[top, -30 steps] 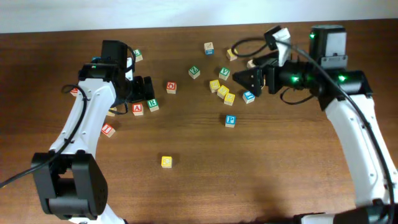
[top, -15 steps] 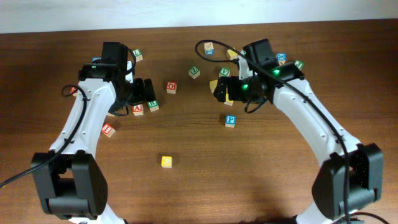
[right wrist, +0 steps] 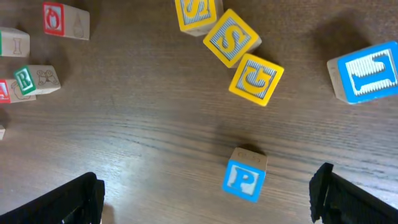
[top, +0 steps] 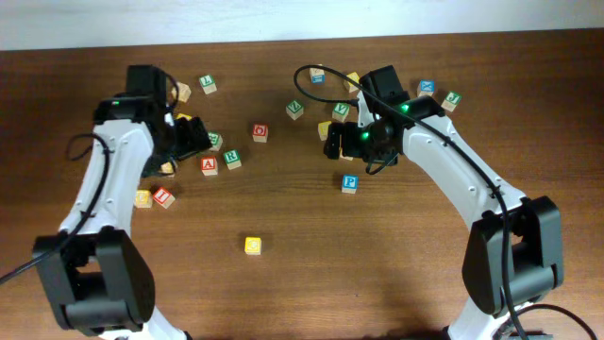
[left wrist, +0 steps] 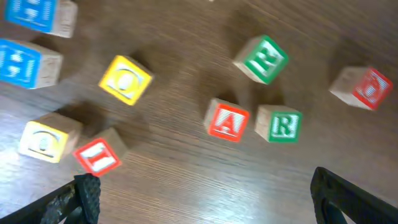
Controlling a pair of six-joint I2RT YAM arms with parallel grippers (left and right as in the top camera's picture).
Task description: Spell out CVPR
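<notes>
The blue-lettered P cube [top: 349,182] [right wrist: 244,176] lies on the table just below my open right gripper [top: 333,142] [right wrist: 208,200], between its fingers and right of centre. The green-lettered R cube [top: 232,159] [left wrist: 283,124] [right wrist: 28,79] sits beside a red A cube [left wrist: 227,121], ahead of my open, empty left gripper [top: 193,142] [left wrist: 208,205]. A lone yellow cube [top: 252,246] lies at the front; I cannot read its letter. Two green-lettered cubes [top: 295,110] [top: 341,110] lie at the back; I cannot tell which is V.
Yellow S, S and G-like cubes [right wrist: 231,40] sit in a row beyond P, with a blue cube [right wrist: 367,71] to the right. A second green cube [left wrist: 264,58], yellow cubes [left wrist: 125,79], a red I [left wrist: 96,155] and blue cubes [left wrist: 25,62] surround the left gripper.
My right arm has come down to hover over the P cube. My left gripper has drawn back to the left, away from the A and R cubes.
</notes>
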